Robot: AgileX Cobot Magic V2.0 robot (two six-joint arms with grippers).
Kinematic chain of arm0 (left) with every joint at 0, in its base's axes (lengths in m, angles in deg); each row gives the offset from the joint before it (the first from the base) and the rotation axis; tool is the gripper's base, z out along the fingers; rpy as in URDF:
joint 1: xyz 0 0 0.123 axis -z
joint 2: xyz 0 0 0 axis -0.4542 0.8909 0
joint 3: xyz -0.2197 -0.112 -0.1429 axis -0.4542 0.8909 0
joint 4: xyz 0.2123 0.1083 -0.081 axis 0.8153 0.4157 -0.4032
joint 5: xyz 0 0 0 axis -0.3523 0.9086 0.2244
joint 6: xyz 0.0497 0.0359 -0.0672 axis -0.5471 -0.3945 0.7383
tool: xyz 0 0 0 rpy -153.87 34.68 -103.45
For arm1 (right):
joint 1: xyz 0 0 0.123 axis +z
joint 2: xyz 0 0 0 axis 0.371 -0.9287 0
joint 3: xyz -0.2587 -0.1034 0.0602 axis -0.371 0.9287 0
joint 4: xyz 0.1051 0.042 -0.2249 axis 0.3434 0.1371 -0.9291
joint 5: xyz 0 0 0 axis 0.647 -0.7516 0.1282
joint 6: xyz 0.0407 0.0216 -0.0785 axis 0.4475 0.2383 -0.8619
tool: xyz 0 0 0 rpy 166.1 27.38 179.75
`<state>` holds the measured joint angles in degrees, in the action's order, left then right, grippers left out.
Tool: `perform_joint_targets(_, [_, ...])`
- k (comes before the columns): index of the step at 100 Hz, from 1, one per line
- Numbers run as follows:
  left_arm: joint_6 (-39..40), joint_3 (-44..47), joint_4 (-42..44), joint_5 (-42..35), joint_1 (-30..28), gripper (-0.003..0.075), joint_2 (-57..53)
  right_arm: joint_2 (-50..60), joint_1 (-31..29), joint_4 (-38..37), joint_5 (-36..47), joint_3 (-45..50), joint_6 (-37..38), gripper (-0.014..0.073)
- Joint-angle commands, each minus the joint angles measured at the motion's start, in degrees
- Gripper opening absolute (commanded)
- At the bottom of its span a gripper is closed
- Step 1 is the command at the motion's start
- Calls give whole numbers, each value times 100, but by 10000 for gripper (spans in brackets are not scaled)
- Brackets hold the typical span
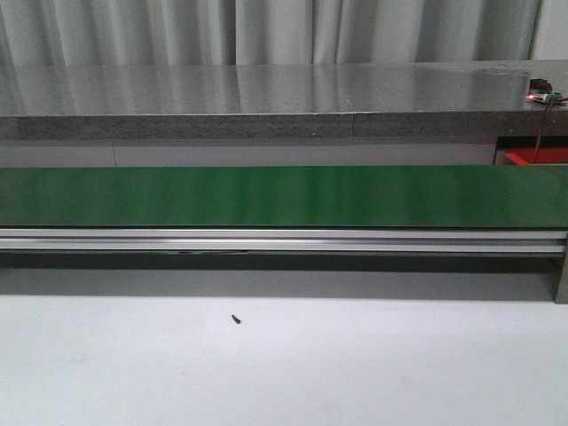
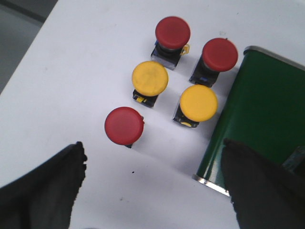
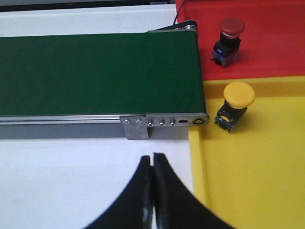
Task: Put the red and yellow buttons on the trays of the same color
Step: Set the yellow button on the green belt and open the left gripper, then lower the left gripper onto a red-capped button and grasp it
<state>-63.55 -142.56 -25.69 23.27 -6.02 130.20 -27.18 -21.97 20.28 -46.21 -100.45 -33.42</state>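
Nearby, five round glossy buttons (image 2: 174,77) (domed caps) — smooth white table (image 2: 86,62).

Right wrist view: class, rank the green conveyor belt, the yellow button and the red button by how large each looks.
1. Green conveyor belt, by far the largest.
2. Yellow button.
3. Red button, slightly smaller.

The two buttons look like the same model; the yellow one sits nearer the camera, so their order is unsure.
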Motion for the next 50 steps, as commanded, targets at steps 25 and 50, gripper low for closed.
perform_joint_targets(25, [21,-134,-20,-360,-38,574,462,4,-9,0,399,-146,-46,-122])
perform_joint_targets(50, [30,-134,49,-567,-38,574,741,4,-9,0,394,-146,-46,-122])
